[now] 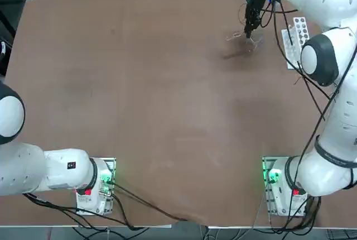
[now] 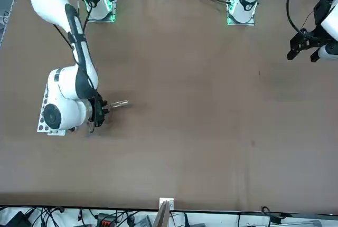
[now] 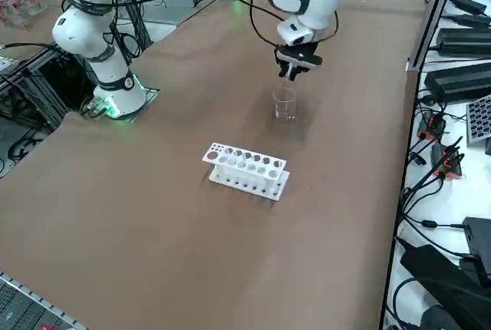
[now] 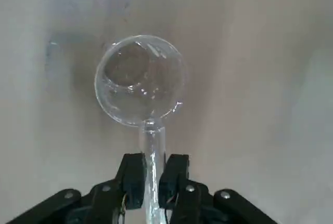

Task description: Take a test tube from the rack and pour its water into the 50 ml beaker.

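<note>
My right gripper [image 4: 152,179] points down over the table, shut on the test tube [image 4: 152,146]. The tube lies tilted close to level, its open mouth touching the rim of the 50 ml beaker [image 4: 138,81]. From overhead, the gripper [image 1: 249,28] hangs just behind the beaker [image 1: 255,42], and the tube's [image 1: 235,36] closed end sticks out toward the table's middle. The tube [image 2: 120,104] also shows in the front view. The beaker [image 3: 285,105] stands upright below the gripper [image 3: 290,77]. I cannot make out the water. The white rack [image 3: 245,167] stands apart, at the table's right side.
The rack [image 1: 295,38] lies under my right arm's elbow [image 1: 321,58], close to the table's right edge. Cables and equipment [image 3: 453,31] line the surface beyond the far edge. The arm bases [image 1: 279,181] sit at the near edge.
</note>
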